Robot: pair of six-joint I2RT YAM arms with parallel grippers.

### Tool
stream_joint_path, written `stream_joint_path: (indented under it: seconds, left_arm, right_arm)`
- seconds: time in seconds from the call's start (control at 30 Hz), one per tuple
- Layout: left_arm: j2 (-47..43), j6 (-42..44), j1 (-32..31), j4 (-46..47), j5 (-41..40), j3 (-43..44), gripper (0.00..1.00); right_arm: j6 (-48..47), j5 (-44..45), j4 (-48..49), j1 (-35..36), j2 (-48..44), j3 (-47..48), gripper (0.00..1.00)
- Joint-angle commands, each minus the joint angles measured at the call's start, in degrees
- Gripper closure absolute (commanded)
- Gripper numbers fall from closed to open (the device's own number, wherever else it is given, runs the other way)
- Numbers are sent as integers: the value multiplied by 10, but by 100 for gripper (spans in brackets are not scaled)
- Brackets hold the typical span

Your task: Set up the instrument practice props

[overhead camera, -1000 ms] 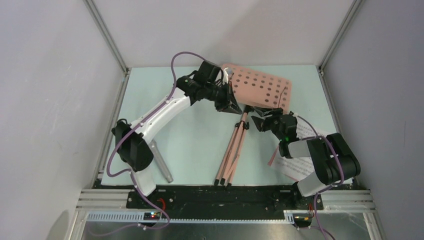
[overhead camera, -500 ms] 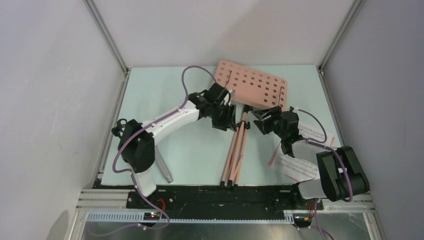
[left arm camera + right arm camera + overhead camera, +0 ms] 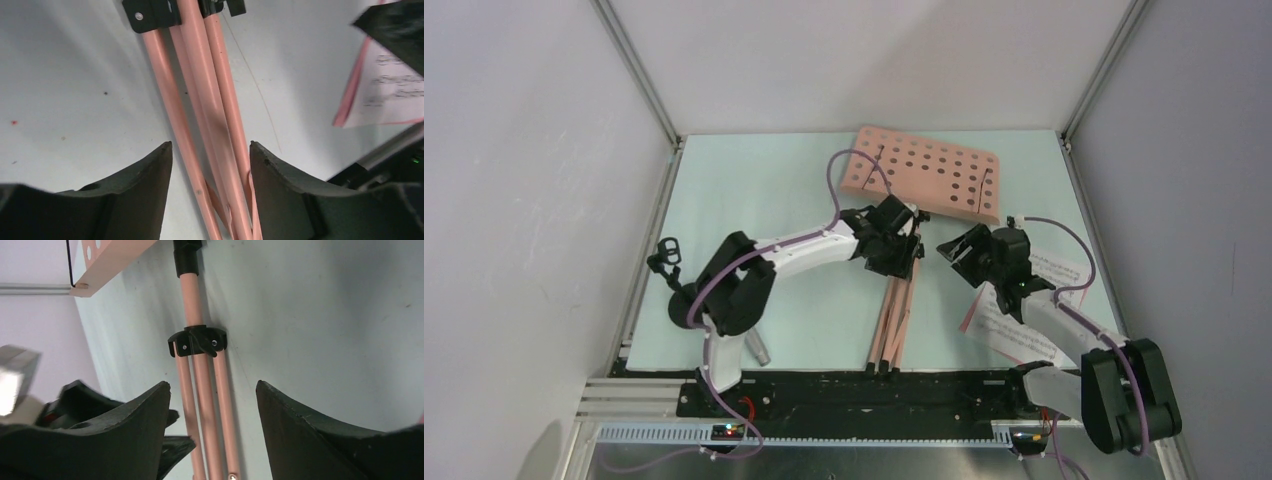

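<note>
1. Spread apart at the left gripper (image 3: 210, 167), straddling the folded tripod legs (image 3: 202, 100) of the salmon-pink music stand (image 3: 924, 178) with a gap on either side, clamped on nothing.
2. Parted too at the right gripper (image 3: 212, 407), aimed at the same shaft near the black collar (image 3: 196, 343) but clear of it; holding nothing either.
3. Lying flat on the table (image 3: 764, 200), that stand: perforated desk (image 3: 110, 257) toward the far wall, leg tips toward the arm bases, legs bundled together, not yet fanned out or upright.
4. Risk of closing on only one or two of the tubes, given the bundle sitting off-centre between the left fingers (image 3: 145, 185); likely to splay or twist the others and skid the whole stand.
5. Risk of a wrist-to-wrist knock, with both working so near each other over one thin shaft; enough to shove the desk or wedge a fingertip under a tube.
6. Risk of tipping if raised by the legs alone, with the broad desk at the far end; probably levering down and sliding out of smooth pads.
7. Just beside the right arm, white and pink sheet-music pages (image 3: 1024, 325), partly beneath it — easily swept or creased by a swinging elbow or an opening leg.
8. Near the left base, the grey microphone (image 3: 760, 350), half hidden behind the arm, plus a small black piece (image 3: 663, 250) at the left edge — perhaps the mic stand, too small to tell; prone to a nudge or roll from the left elbow.
</note>
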Motion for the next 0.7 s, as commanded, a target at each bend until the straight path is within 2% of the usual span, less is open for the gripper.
stream_joint_path:
  seconds: [0.0, 0.23, 0.27, 0.33, 0.37, 0.43, 0.6, 0.67]
  left_arm:
    - [41, 10, -20, 16, -50, 36, 43]
    - [73, 12, -30, 18, -81, 56, 48]
    - [78, 9, -31, 18, -85, 55, 51]
    - [81, 4, -32, 18, -98, 48, 62]
    - [81, 1, -34, 17, -103, 46, 70]
    - [83, -4, -34, 12, -113, 40, 78]
    - [94, -14, -35, -14, -132, 45, 80]
    - [98, -17, -37, -19, -137, 46, 74]
  right_arm:
    - [-61, 39, -51, -1, -32, 20, 31]
    - [-64, 40, -69, -1, -39, 20, 31]
    - [-64, 40, -69, -1, -41, 20, 31]
    - [-65, 40, -69, -1, -43, 20, 31]
    - [-65, 40, -68, -1, -44, 20, 31]
    - [-64, 40, -68, -2, -44, 20, 31]
    - [-62, 40, -66, -2, -39, 19, 31]
    - [-61, 39, -64, 0, -37, 19, 31]
